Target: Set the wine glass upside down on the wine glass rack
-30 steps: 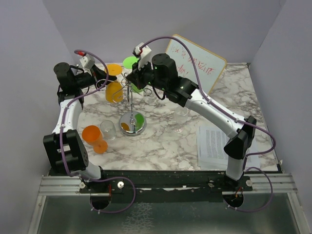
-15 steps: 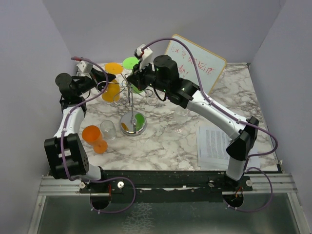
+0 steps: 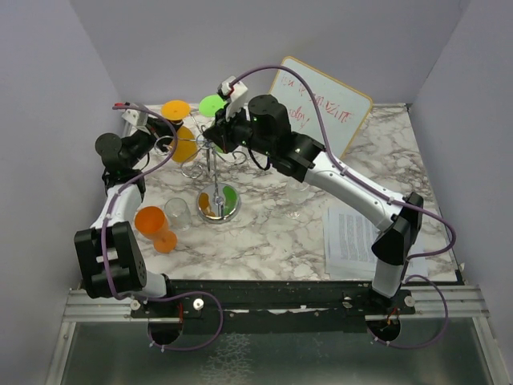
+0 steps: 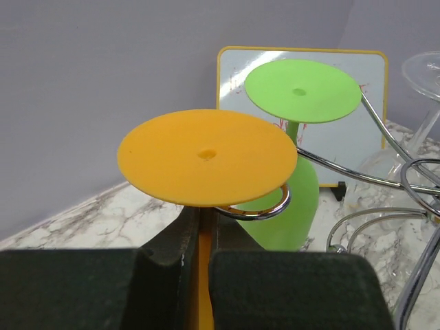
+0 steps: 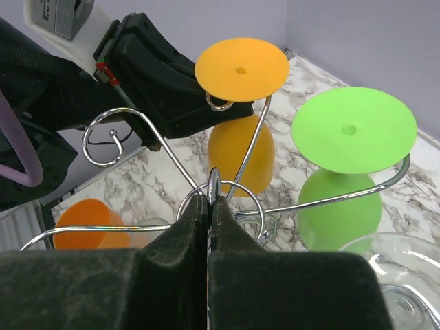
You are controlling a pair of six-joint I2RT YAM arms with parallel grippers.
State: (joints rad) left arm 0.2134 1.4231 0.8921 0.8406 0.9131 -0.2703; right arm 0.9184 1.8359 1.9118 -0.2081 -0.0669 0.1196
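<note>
**Seating the wine glass**

Your left gripper [image 4: 203,230] is pinching the inverted orange wine glass [image 4: 206,157] by its stem, which sits inside a loop of the wine glass rack [image 3: 218,202]. Lower it gently before letting go. Your right gripper [image 5: 208,201] is clamping the rack's post, steadying it.

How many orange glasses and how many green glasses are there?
Orange: 2, the hanging orange glass on the rack and the second orange glass on the table.
Green: 1, the green glass hanging on the rack.
Total: 3 coloured glasses.
</note>
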